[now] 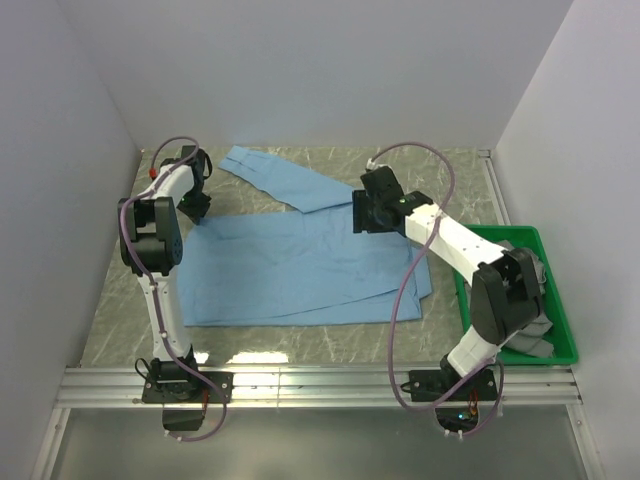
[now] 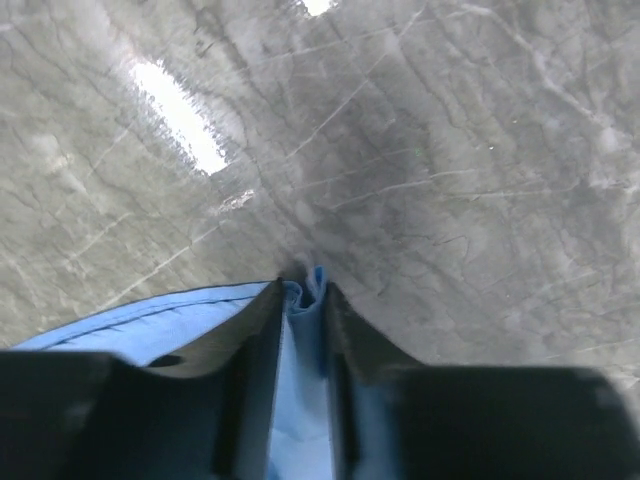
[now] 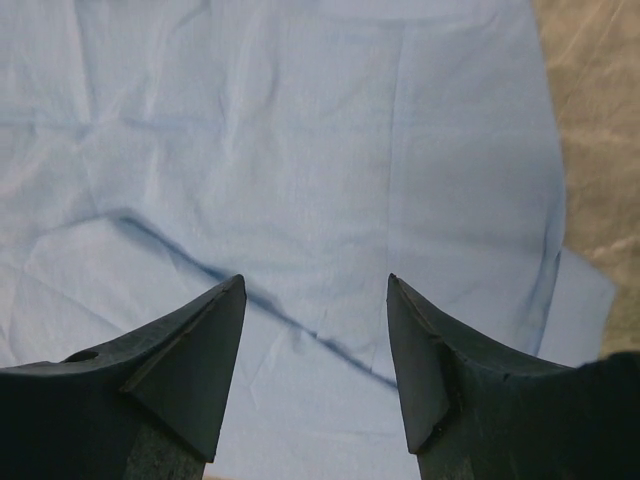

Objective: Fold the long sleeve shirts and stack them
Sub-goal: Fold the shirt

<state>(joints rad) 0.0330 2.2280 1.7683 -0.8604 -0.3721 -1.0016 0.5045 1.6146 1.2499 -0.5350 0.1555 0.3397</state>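
- Where the light blue shirt [image 1: 300, 270] lies spread flat mid-table, its far-left corner meets the left gripper [image 2: 303, 290].
- Left gripper is clamped on a pinched-up ridge of the shirt's edge, with cloth bunched between the fingertips. Bare marble table [image 2: 420, 150] lies ahead of them.
- One sleeve [image 1: 270, 175] slants along the shirt's far edge, from the far left toward the right gripper [image 3: 315, 285].
- Right gripper hangs over the shirt with fingers apart and nothing between them. Flat cloth is below it; the shirt's edge and bare table show at the right of the wrist view.
- Green bin [image 1: 515, 233] sits just beside the shirt's right edge, with grey cloth [image 1: 535, 340] inside.
- Open table strips run along the near and far sides, and the white walls [image 1: 60, 150] stand close on the left and right.
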